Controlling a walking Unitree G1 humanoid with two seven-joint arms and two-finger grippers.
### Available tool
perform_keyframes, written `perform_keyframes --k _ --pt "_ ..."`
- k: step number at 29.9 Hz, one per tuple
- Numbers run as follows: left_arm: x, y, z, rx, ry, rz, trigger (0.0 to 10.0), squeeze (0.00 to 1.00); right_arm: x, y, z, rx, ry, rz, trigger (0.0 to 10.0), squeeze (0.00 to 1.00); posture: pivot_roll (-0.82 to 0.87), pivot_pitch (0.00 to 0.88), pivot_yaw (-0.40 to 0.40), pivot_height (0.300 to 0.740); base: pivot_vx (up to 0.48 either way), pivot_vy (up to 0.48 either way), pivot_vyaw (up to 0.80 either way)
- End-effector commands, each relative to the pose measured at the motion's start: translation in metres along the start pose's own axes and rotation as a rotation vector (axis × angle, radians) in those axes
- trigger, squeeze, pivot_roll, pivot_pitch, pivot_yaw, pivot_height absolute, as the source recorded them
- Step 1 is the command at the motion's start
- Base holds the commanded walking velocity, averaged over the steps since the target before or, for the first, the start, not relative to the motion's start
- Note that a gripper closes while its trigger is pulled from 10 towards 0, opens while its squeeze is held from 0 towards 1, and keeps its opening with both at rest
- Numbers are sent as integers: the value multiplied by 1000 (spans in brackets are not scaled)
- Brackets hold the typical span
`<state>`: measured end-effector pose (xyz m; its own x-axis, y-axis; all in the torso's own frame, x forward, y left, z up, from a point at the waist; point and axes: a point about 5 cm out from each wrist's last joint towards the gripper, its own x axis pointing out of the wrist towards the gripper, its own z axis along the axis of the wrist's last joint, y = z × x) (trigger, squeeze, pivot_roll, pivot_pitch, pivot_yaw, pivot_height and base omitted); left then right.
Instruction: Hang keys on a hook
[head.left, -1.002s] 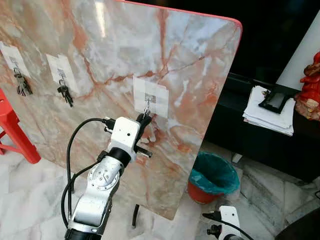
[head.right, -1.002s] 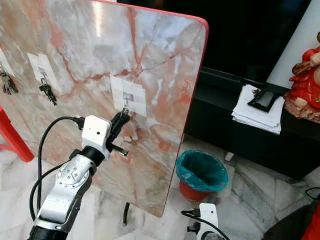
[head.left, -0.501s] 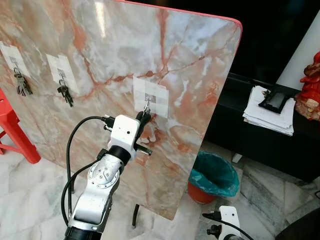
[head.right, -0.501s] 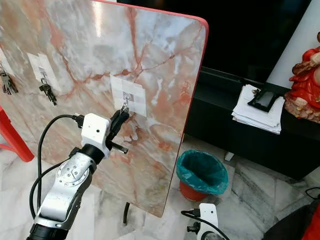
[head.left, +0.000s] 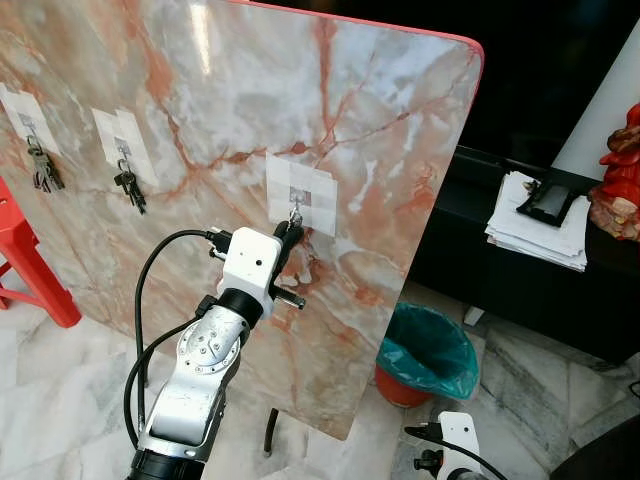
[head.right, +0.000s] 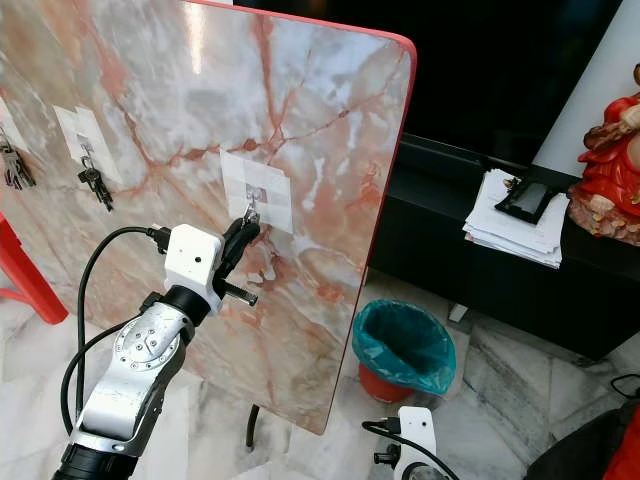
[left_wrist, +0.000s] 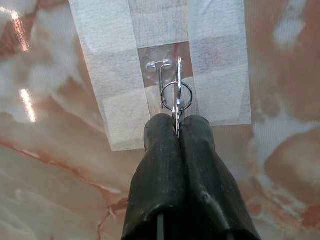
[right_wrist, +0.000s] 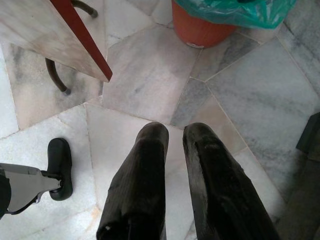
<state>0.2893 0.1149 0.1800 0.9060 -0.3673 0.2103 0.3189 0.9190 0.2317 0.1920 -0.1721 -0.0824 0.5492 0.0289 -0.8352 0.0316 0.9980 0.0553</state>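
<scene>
A marble board (head.left: 350, 120) stands upright with a small clear hook (left_wrist: 159, 66) stuck on white tape (head.left: 302, 193) near its middle. My left gripper (left_wrist: 177, 119) is raised to that hook and shut on the keys, whose silver ring (left_wrist: 176, 95) sticks up past the fingertips and overlaps the hook's stem. In the eye views the same gripper (head.left: 291, 230) touches the board just under the hook (head.left: 296, 208). My right gripper (right_wrist: 172, 131) hangs low over the floor with its fingers slightly apart and nothing between them.
Two more hooks on the board's left carry key bunches (head.left: 130, 187) (head.left: 42, 170). A red stool (head.left: 25, 255) stands at the left. A teal-lined bin (head.left: 425, 355) sits on the floor beside the board. A dark bench (head.left: 520, 270) holds papers (head.left: 535, 225) and a red figure (head.left: 620, 175).
My left gripper has held almost still at the hook with the keys; the rest has stayed put.
</scene>
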Motion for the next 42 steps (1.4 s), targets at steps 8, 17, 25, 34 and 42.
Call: perform_keyframes --k 8,17,25,34,42 --pt "4 1 -1 -5 16 2 10000 0 0 -2 0 0 5 -6 10000 0 158 10 -82 740 0 0 0" --pt "4 3 -1 -6 21 19 10000 0 0 -2 0 -1 5 -5 10000 0 161 11 -83 740 0 0 0" --pt "7 3 0 -9 14 20 10000 0 0 -3 0 -1 4 -5 10000 0 159 11 -83 740 0 0 0" --pt "8 -3 -1 -29 19 -16 10000 0 0 -3 0 -3 5 -5 10000 0 160 10 -84 740 0 0 0" --pt "8 -1 -2 -24 24 0 10000 0 0 -2 0 -1 4 -4 10000 0 159 8 -83 740 0 0 0"
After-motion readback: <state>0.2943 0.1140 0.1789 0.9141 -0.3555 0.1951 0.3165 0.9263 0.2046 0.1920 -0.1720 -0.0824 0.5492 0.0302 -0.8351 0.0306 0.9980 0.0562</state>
